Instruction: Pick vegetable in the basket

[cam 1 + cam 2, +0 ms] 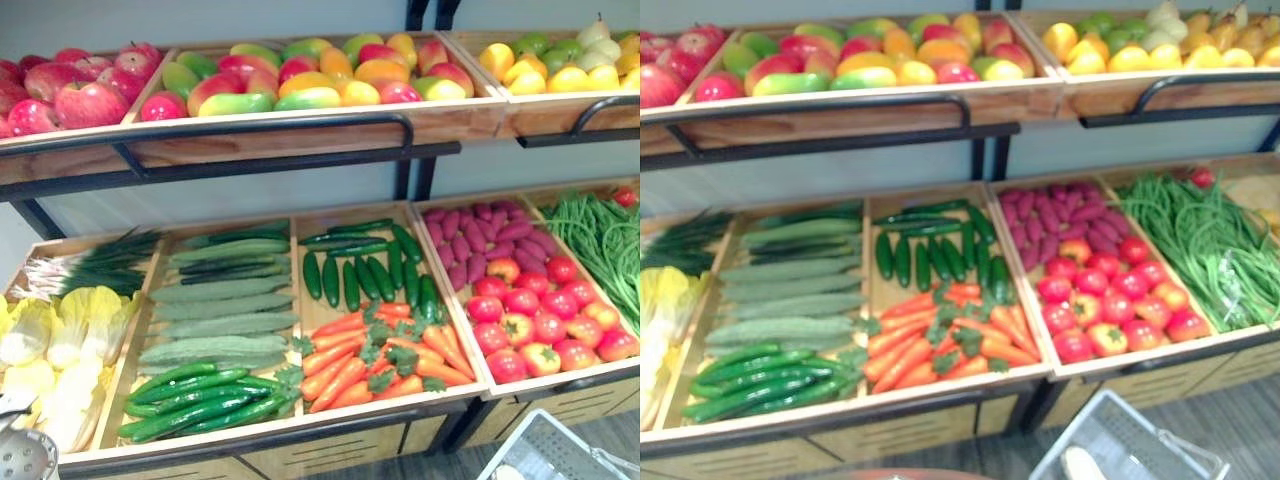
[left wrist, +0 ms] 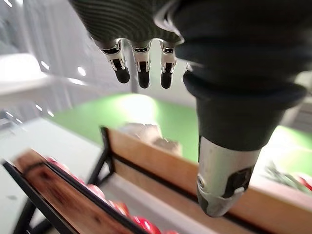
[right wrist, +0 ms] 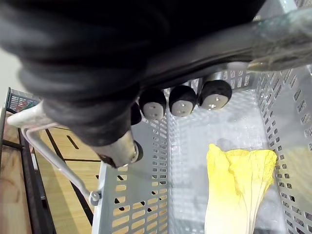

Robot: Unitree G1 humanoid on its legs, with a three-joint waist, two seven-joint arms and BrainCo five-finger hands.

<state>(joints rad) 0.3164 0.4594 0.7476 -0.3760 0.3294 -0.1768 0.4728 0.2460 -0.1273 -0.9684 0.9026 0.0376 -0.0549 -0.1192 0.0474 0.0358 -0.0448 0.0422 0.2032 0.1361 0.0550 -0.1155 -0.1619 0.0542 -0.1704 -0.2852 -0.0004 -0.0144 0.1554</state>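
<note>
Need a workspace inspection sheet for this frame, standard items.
Surface: two-tier wooden produce stand; lower shelf divided into bins.
Job's things: basket holds one yellow leafy cabbage; cucumbers, carrots and tomatoes lie in the lower bins.
Clutter: apples and mangoes on the upper shelf.
Hands: left robot hand open, empty; right robot hand curled round the basket handle.
Cables: nothing seen.
Surroundings: wood-pattern floor; pale wall behind the stand.

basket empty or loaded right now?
Not empty: one yellow leafy vegetable lies on the basket floor; right hand grips its handle.
</note>
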